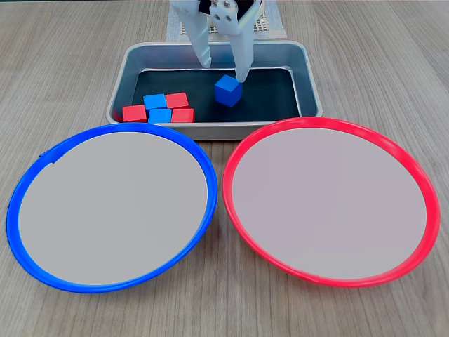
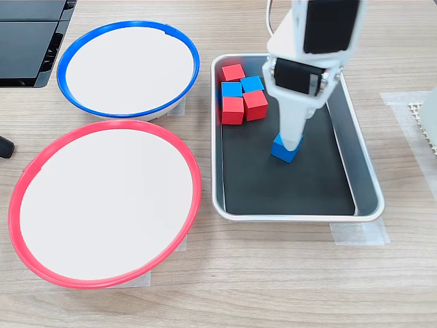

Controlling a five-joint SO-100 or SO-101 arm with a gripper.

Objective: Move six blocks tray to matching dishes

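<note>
Crowding the tray's [image 1: 309, 77] corner: five blocks [image 1: 160, 109], perhaps touching.

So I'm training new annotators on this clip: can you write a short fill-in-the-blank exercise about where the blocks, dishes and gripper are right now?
1. Both dishes, the blue-rimmed dish and the red-rimmed dish, hold ____ blocks.
2. The gripper reaches down into the ____.
3. The lone block by the fingertips is ____ in colour.
4. The other blocks, five in all, are clustered in one ____ of the tray.

Missing words: no; tray; blue; corner
</note>
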